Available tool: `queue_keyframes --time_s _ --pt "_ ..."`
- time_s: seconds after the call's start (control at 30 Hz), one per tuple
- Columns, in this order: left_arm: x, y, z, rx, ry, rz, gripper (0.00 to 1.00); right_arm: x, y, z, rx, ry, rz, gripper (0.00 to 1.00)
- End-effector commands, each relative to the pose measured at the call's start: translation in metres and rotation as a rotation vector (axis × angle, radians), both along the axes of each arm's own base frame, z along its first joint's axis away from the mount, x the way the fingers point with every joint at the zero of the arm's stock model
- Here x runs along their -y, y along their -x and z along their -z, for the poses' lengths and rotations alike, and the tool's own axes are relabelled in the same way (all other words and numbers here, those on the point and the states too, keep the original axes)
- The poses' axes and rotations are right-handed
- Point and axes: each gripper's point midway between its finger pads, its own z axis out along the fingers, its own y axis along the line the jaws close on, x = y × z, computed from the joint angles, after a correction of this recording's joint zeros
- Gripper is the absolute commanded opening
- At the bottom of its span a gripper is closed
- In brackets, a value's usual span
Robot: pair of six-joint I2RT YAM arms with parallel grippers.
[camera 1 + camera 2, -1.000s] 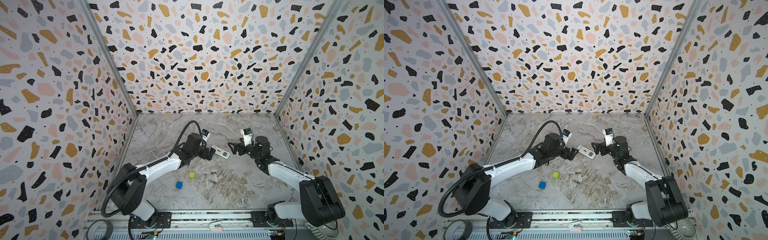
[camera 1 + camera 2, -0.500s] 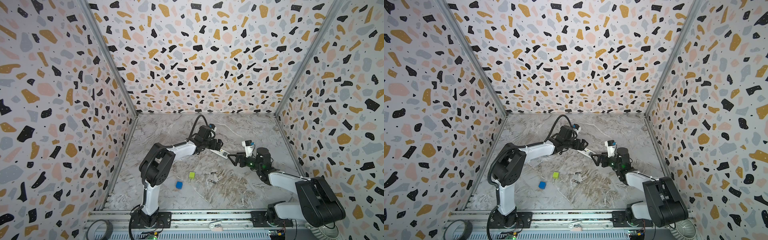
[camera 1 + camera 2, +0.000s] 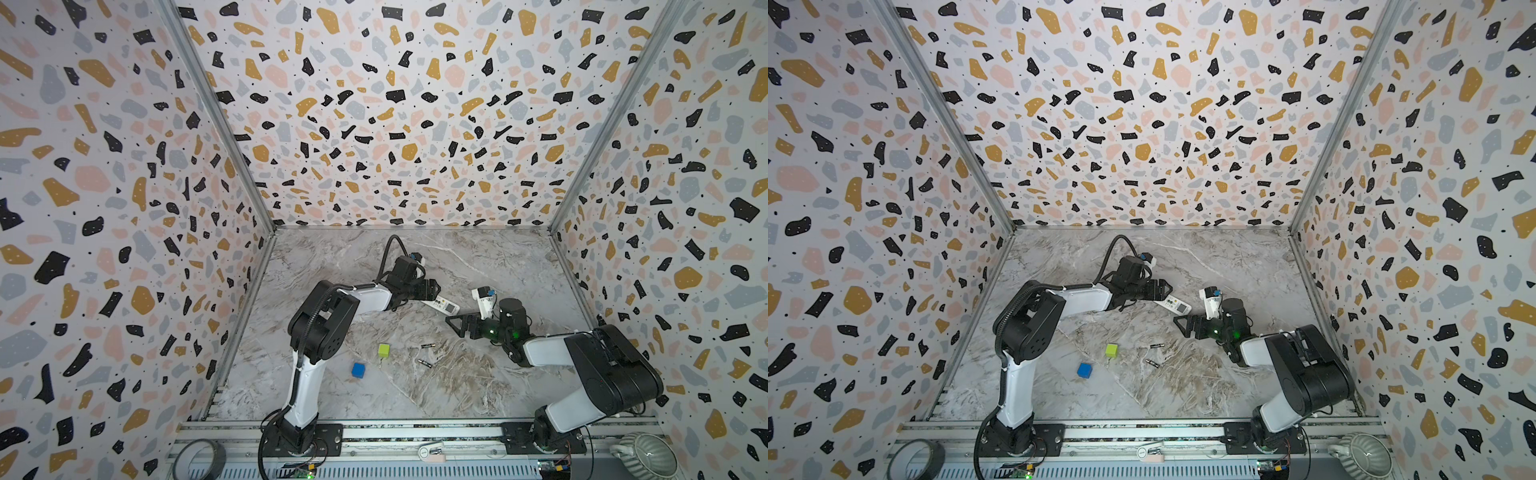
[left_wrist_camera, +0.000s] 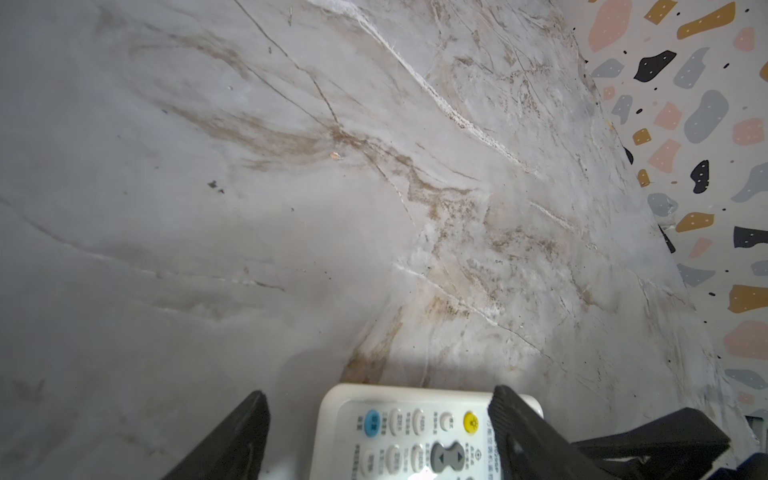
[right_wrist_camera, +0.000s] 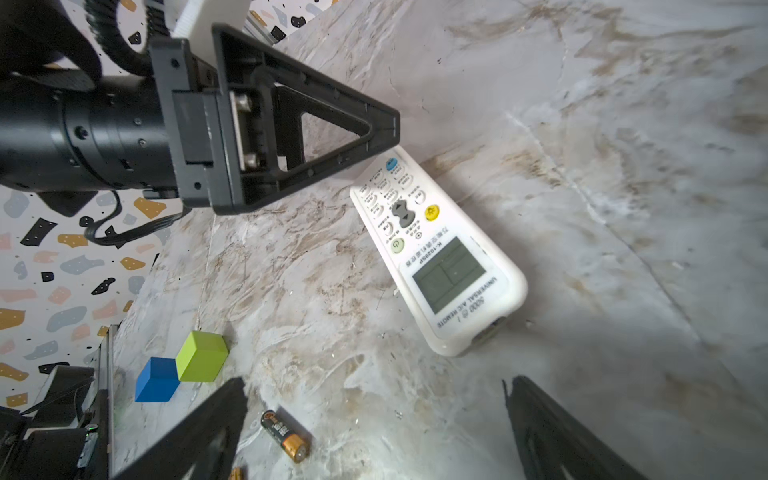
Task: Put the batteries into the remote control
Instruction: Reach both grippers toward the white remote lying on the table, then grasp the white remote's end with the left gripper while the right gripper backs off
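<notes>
Remote control (image 5: 436, 253) face-up, button end between tips of spread left tool (image 4: 379, 395); right tool (image 5: 374, 381) spread too, nearby.

The slim white remote control (image 4: 415, 432) runs off the left wrist view's edge, only its button end showing. A black finger (image 4: 523, 432) of the left gripper (image 4: 379, 392) covers one corner. The remote lies face up, its back hidden. The right wrist view's edge cuts one dark, gold-tipped cylindrical battery (image 5: 236, 473) to a tip. In both top views the batteries (image 3: 428, 345) are too small to read.
</notes>
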Motion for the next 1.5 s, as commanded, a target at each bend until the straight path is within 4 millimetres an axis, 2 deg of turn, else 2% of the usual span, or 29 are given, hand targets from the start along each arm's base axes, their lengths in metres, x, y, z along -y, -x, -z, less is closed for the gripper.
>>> queue_keyframes --time_s 0.0,0.4,0.8,0.93,1.13,1.3,1.43,1.47 --pt "0.009 0.004 -0.002 0.018 0.047 0.019 0.83 -0.006 -0.013 -0.012 0.045 -0.01 0.003 1.0" --pt "0.018 0.034 0.006 0.009 0.058 0.052 0.73 -0.014 -0.02 0.005 0.026 0.031 -0.008 0.98" --pt "0.01 0.059 0.009 -0.007 0.043 0.054 0.65 -0.015 -0.026 0.02 0.021 0.106 -0.004 0.98" --pt "-0.001 0.074 0.007 -0.006 0.032 0.029 0.64 -0.017 -0.027 0.019 0.026 0.114 -0.007 0.97" --pt "-0.029 0.098 0.013 -0.019 -0.004 -0.029 0.64 -0.021 -0.028 0.017 0.037 0.13 -0.022 0.98" --pt "-0.05 0.101 0.016 -0.003 -0.097 -0.063 0.83 -0.025 -0.029 0.01 0.05 0.124 -0.034 0.98" --pt "-0.064 0.093 0.003 0.043 -0.226 -0.074 0.99 -0.023 -0.028 -0.007 0.086 0.133 -0.032 0.99" --pt "-0.067 0.091 -0.002 0.059 -0.254 -0.068 1.0 -0.02 -0.028 -0.012 0.096 0.138 -0.029 1.0"
